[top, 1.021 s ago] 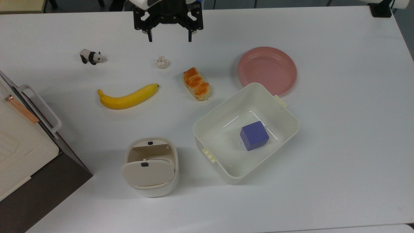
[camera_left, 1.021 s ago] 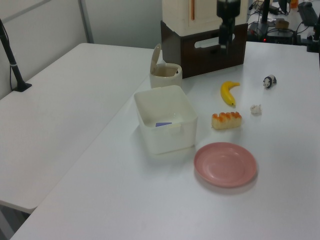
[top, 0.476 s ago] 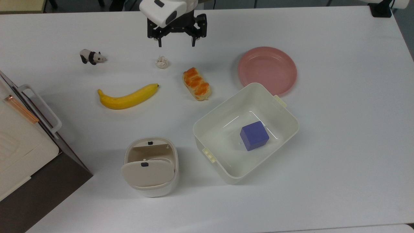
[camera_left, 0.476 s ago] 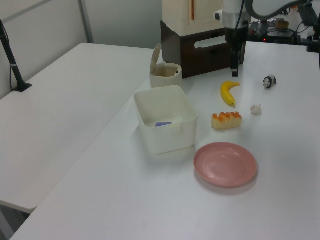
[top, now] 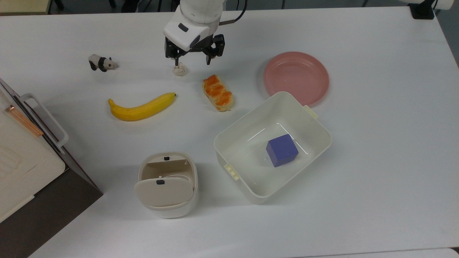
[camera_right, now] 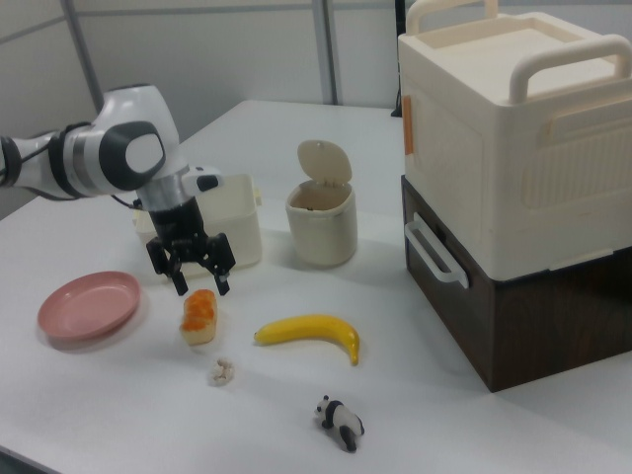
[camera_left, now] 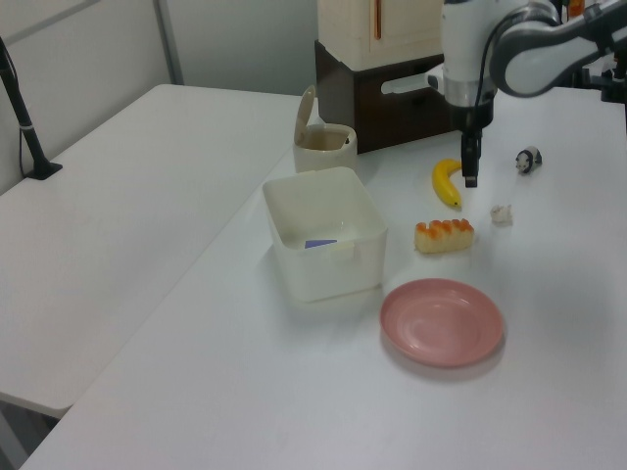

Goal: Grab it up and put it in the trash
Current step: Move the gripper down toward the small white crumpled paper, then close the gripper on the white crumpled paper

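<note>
Your gripper (top: 192,62) open, fingers spread. Paper ball (top: 179,69) on table at gripper's 8 o'clock in top view, near one finger.

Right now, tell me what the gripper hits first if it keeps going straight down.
Probably the bare table beside the paper ball. The open gripper hangs above the ball; depth is unclear.

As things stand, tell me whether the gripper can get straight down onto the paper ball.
Probably yes. The gripper hangs open well above the paper ball, which lies alone on bare table, apart from the bread roll and banana.
</note>
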